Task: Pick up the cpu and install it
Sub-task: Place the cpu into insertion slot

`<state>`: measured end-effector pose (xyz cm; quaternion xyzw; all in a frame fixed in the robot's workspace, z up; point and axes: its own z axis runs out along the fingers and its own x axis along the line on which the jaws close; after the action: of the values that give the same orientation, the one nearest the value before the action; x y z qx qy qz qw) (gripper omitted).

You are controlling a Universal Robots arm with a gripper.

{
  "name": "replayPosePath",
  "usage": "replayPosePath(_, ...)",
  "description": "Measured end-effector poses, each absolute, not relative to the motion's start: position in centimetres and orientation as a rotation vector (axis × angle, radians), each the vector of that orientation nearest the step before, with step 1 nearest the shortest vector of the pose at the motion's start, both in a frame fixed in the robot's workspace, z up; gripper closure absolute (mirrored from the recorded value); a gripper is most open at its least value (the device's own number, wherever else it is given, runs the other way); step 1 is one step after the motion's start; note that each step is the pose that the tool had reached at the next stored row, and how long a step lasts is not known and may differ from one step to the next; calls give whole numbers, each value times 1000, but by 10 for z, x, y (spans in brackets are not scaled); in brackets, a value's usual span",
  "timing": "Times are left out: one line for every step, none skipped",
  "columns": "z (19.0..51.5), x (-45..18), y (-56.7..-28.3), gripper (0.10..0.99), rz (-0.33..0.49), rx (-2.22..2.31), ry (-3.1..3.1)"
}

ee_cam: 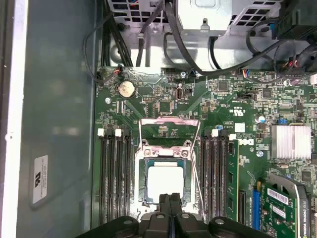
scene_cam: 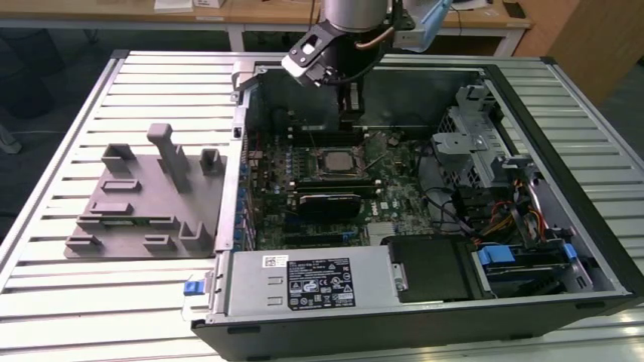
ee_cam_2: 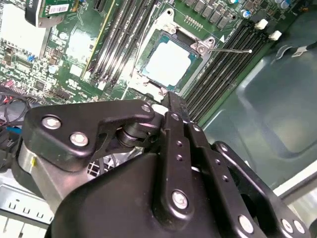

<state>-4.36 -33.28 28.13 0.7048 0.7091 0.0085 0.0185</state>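
The gripper hangs above the uncovered computer case (scene_cam: 403,332) in the exterior view. In the second wrist view its fingers (ee_cam_2: 176,116) are seen pressed together, gripping nothing. In the first wrist view the cpu (ee_cam: 163,181) is seated in the socket (ee_cam: 142,183), just by the fingertips.

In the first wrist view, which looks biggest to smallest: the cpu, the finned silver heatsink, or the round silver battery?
1. The finned silver heatsink and the cpu: they look alike, and the gripper hides the cpu's edge, so no ranking.
2. The round silver battery: clearly smallest.
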Motion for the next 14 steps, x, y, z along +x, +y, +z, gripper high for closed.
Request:
replayPosePath(293, -44, -333, 980, 26, 2189, 2202)
replayPosePath(295, -44, -333, 980, 27, 2189, 2202)
replayPosePath(296, -44, -333, 980, 26, 2189, 2202)
replayPosePath(297, -44, -333, 980, 26, 2189, 2202)
replayPosePath(299, -44, -333, 980, 26, 2189, 2202)
replayPosePath(300, -44, -333, 980, 26, 2189, 2202)
replayPosePath(301, -44, -333, 980, 26, 2189, 2202)
replayPosePath(308, -44, -333, 980, 26, 2189, 2202)
replayPosePath(326, -44, -333, 980, 26, 2189, 2202)
replayPosePath(324, -44, -333, 980, 27, 2189, 2202)
replayPosePath(323, -44, -333, 980, 27, 2189, 2202)
replayPosePath(319, -44, -333, 980, 27, 2189, 2202)
replayPosePath(318, -44, -333, 980, 27, 2189, 2202)
replayPosePath(317, -44, -333, 980, 27, 2188, 2202)
